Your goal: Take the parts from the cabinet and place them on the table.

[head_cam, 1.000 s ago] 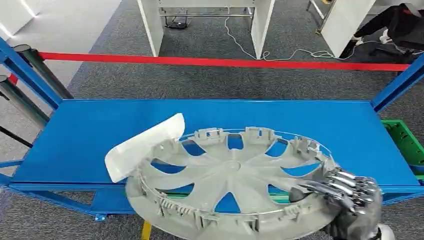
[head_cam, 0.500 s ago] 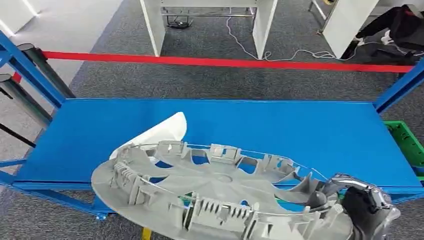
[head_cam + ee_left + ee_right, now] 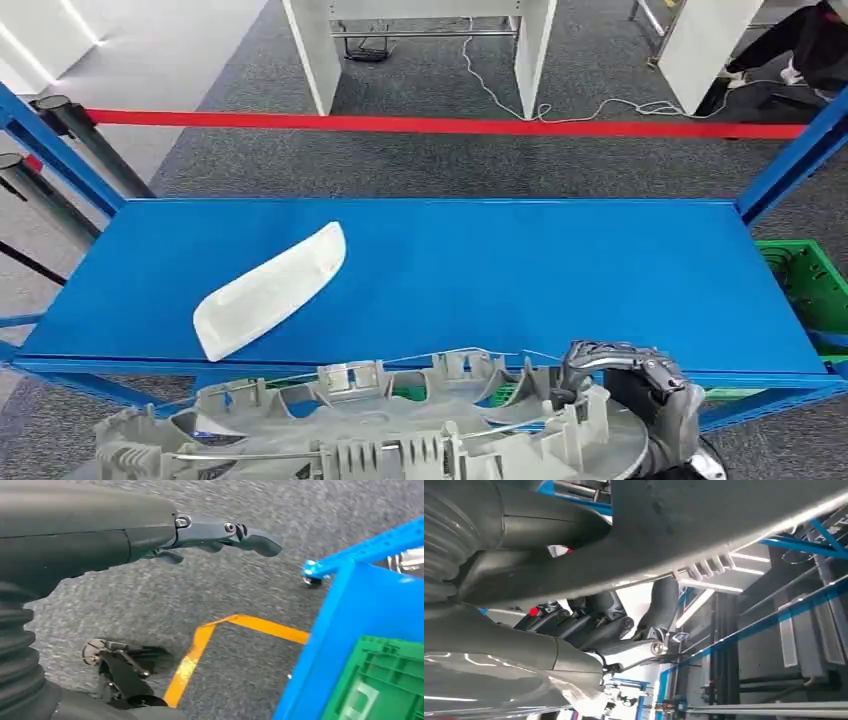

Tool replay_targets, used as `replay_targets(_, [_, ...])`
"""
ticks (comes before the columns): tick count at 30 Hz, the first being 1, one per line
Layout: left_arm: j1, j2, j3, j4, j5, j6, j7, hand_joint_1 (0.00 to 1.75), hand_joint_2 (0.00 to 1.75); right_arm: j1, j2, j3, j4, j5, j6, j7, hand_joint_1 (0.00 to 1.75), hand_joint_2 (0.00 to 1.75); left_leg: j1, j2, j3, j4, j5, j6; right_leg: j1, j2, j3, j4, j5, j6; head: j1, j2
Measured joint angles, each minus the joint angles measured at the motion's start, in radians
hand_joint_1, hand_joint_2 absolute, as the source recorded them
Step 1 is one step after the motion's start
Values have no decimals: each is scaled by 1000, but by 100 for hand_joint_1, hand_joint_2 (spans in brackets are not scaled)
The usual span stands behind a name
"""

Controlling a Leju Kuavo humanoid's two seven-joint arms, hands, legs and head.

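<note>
My right hand grips the rim of a large grey wheel cover at the bottom of the head view, in front of the blue shelf's near edge. In the right wrist view the wheel cover spans the frame, with my right hand's fingers curled around its edge. A white curved plastic part lies on the blue shelf, left of centre. My left hand hangs over grey carpet with its fingers together and nothing in it.
A green crate sits right of the shelf, and a green crate also lies under the blue frame. Blue uprights stand at both ends. A red barrier tape runs behind. Yellow floor tape marks the carpet.
The wheel cover, held by my right hand, has come off the shelf, tilted and dropped toward me below the shelf's front edge. The white part now lies fully uncovered.
</note>
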Motion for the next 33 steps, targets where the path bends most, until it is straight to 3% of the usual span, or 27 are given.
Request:
replay_targets(2, [2, 4, 9, 0, -5, -6, 0, 0, 175, -12, 13, -1, 13, 0, 8, 0, 175, 175, 0, 1, -43, 123, -96, -6, 5, -10, -15, 0, 11, -16, -6, 0])
replay_targets(3, [2, 8, 16, 0, -14, -16, 0, 0, 175, -26, 22, -2, 28, 1, 19, 0, 175, 175, 0, 1, -66, 196, -134, -7, 8, -12, -24, 0, 16, -23, -6, 0])
replay_targets(4, [2, 14, 22, 1, -29, -26, -3, 0, 175, -39, 30, -2, 44, 2, 32, 0, 175, 175, 0, 1, -79, 249, -153, -6, 12, -13, -31, 1, 22, -25, -6, 0])
replay_targets(5, [1, 22, 29, 3, -41, -32, -8, 0, 175, -45, 37, -2, 58, 2, 44, 0, 175, 175, -1, 1, -72, 258, -146, -2, 17, -15, -39, 1, 27, -26, -6, 0])
replay_targets(6, [1, 29, 35, 6, -50, -34, -13, 0, 175, -46, 42, -2, 68, 0, 50, 0, 175, 175, -3, 1, -45, 222, -119, 5, 21, -17, -45, 1, 32, -27, -6, 0])
replay_targets(8, [0, 39, 48, 8, -68, -36, -23, 0, 175, -53, 48, -3, 78, -12, 66, 0, 175, 175, -14, 1, 54, 61, -47, 29, 28, -17, -52, 1, 41, -28, -6, 0])
replay_targets(9, [-2, 45, 52, 8, -76, -36, -25, 0, 175, -58, 50, -3, 81, -19, 74, 0, 175, 175, -21, 1, 96, -17, -40, 46, 27, -18, -54, 0, 45, -28, -6, 0])
replay_targets(10, [-6, 50, 56, 10, -82, -35, -26, 0, 175, -60, 54, -4, 85, -24, 79, 0, 175, 175, -21, 3, 110, -44, -45, 49, 33, -20, -59, 0, 52, -22, -4, 0])
replay_targets(12, [-9, 45, 67, 10, -88, -25, -20, 0, 175, -61, 58, -5, 92, -30, 84, 0, 175, 175, -30, 1, 103, -50, -36, 46, 22, -24, -63, -6, 68, -7, -6, 0])
replay_targets(14, [-8, 37, 78, 10, -95, -19, -13, 0, 175, -61, 61, -5, 96, -31, 90, 0, 175, 175, -24, 3, 96, -82, -10, 51, 29, -23, -63, -13, 79, 5, -5, 0])
replay_targets(15, [-10, 33, 81, 10, -96, -19, -11, 0, 175, -60, 61, -6, 99, -31, 92, 0, 175, 175, -20, 11, 96, -89, 3, 47, 28, -17, -77, -3, 52, 8, -5, 0])
replay_targets(16, [-12, 31, 82, 9, -96, -19, -11, 0, 175, -62, 61, -8, 101, -32, 93, 0, 175, 175, -19, 9, 86, -94, 13, 56, 27, -11, -97, 32, 6, 9, 2, 0])
replay_targets(17, [-13, 28, 85, 9, -96, -19, -11, 0, 175, -62, 61, -8, 104, -34, 93, 0, 175, 175, -20, 9, 72, -93, 22, 56, 27, -9, -118, 107, -52, 12, 5, 0])
replay_targets(18, [-12, 25, 89, 9, -97, -19, -11, 0, 175, -62, 61, -9, 108, -34, 93, 0, 175, 175, -22, 10, 62, -92, 30, 56, 26, -9, -136, 177, -92, 15, 4, 0])
replay_targets(19, [-12, 22, 91, 9, -97, -19, -11, 0, 175, -61, 62, -10, 111, -34, 93, 0, 175, 175, -23, 11, 50, -90, 38, 57, 27, -9, -149, 239, -115, 18, 3, 0])
replay_targets(20, [-12, 21, 93, 9, -97, -19, -11, 0, 175, -61, 63, -10, 114, -34, 93, 0, 175, 175, -23, 12, 38, -87, 46, 56, 27, -8, -145, 263, -107, 20, 5, 0])
replay_targets(21, [-12, 20, 95, 9, -103, -20, -10, 0, 175, -61, 63, -12, 118, -34, 93, 0, 175, 175, -23, 12, 26, -84, 52, 55, 27, -9, -123, 246, -77, 21, 4, 0])
replay_targets(23, [-12, 21, 95, 9, -124, -30, -10, 0, 175, -62, 63, -12, 121, -32, 94, 0, 175, 175, -22, 11, 0, -71, 63, 48, 25, -9, -18, 102, -2, 21, 5, 0])
replay_targets(24, [-12, 23, 96, 9, -132, -34, -12, 0, 175, -65, 63, -12, 121, -31, 95, 0, 175, 175, -22, 10, -10, -61, 67, 44, 25, -9, 43, 10, -1, 18, 5, 0])
replay_targets(25, [-13, 26, 98, 10, -142, -38, -18, 0, 175, -69, 64, -12, 122, -31, 96, 0, 175, 175, -27, 9, -17, -52, 70, 39, 28, -7, 89, -47, -29, 13, 5, 0])
replay_targets(28, [-15, 33, 111, 12, -161, -39, -24, 0, 175, -71, 65, -13, 127, -31, 97, 0, 175, 175, -24, 9, -23, -49, 91, 24, 32, -5, 65, -54, -28, -6, 2, 0])
replay_targets(29, [-13, 36, 116, 12, -168, -38, -26, 0, 175, -71, 66, -14, 129, -31, 97, 0, 175, 175, -26, 8, -26, -47, 95, 19, 28, -8, 59, -60, -19, -17, 3, 0])
replay_targets(30, [-13, 41, 122, 12, -172, -38, -27, 0, 175, -75, 67, -14, 131, -30, 97, 0, 175, 175, -22, 6, -31, -36, 72, 12, 24, -13, 53, -61, -10, -26, 3, 0])
replay_targets(31, [-12, 41, 125, 12, -181, -39, -27, 0, 175, -76, 69, -14, 134, -29, 97, 0, 175, 175, -21, 7, -40, -2, 14, 3, 24, -14, 43, -60, -1, -38, -3, 0])
replay_targets(33, [-14, 39, 131, 12, -196, -37, -25, 0, 175, -73, 72, -14, 135, -29, 93, 0, 175, 175, -12, 7, -68, 130, -100, -10, 24, -25, 23, -59, 16, -41, -11, 0])
